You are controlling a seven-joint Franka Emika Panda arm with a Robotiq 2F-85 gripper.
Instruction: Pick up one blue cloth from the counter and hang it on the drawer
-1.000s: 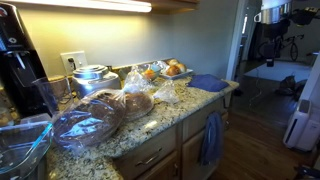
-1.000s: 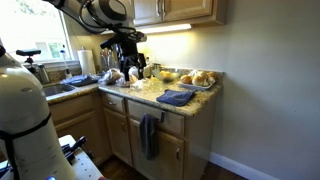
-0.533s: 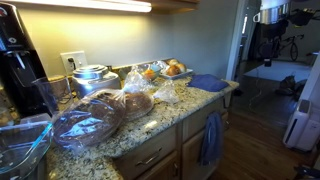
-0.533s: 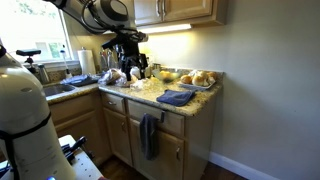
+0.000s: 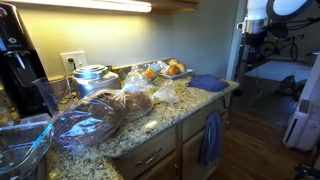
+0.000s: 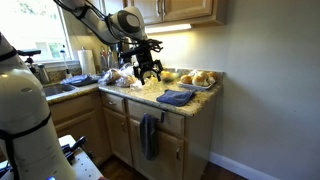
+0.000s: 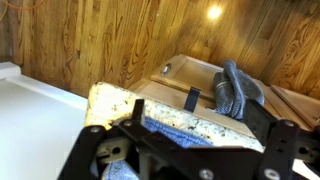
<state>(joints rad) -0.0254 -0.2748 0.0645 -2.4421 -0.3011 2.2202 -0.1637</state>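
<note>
Gripper (image 6: 149, 77) poised just off the front edge of the granite counter (image 6: 198, 104), jaws spread and holding nothing. In the wrist view its fingers (image 7: 95, 150) run off the lower edge. One blue cloth (image 6: 176, 97) lies flat near the counter's corner, apart from the gripper. The wrist view shows only a strip of it (image 7: 165, 128) behind the gripper body. A second blue cloth (image 6: 149, 135) hangs from the drawer (image 6: 128, 104) front. In an exterior view the arm (image 5: 262, 15) is cropped at the top.

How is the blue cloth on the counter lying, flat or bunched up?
Flat. In an exterior view the blue cloth lies as a smooth low patch on the counter; folds cannot be told.
</note>
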